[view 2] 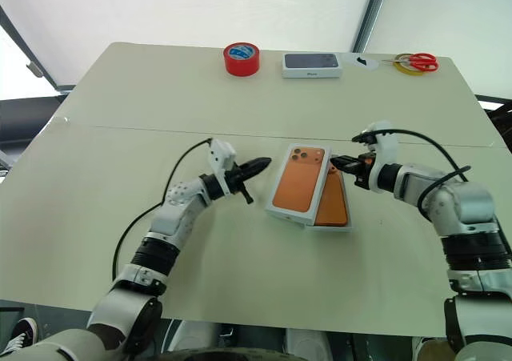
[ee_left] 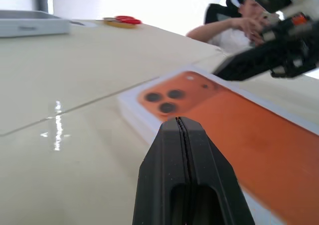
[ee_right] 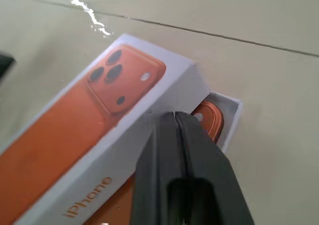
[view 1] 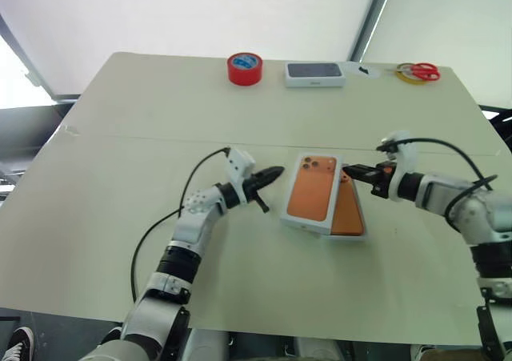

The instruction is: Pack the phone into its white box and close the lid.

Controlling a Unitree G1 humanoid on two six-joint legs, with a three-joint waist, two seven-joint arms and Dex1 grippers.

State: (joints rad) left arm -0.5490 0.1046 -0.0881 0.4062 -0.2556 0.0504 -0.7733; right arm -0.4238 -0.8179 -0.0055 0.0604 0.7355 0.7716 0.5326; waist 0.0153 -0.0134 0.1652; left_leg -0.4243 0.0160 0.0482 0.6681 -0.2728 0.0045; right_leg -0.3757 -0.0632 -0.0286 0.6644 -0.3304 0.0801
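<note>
The lid (view 1: pixel 314 193), white-walled with an orange phone picture on top, lay askew over the white box (view 1: pixel 357 234) near the middle of the desk (view 1: pixel 112 217). It was turned a little off the box's line, so it covered the box's left part and left the right side open. There the phone (view 1: pixel 349 209) showed as an orange strip lying inside the box. In the right wrist view its camera corner (ee_right: pixel 209 116) peeked out from under the lid's raised edge, beside the box's white wall (ee_right: pixel 230 120).

The left hand (view 1: pixel 276 174) was clenched, empty, its two black fingers pressed together. It hovered just left of the lid, pointing toward it, apart from it. The right hand (view 1: pixel 349 171) was also clenched on nothing, its tip just beside the lid's far right corner; whether it touched the lid could not be told.

Along the far edge of the desk stood a red tape roll (view 1: pixel 245 68), a dark-topped white box (view 1: pixel 314 74), and red-handled scissors (view 1: pixel 424 71) on a yellow tape ring (view 1: pixel 406 74). A person (ee_left: pixel 234 28) sat beyond the desk in the left wrist view.
</note>
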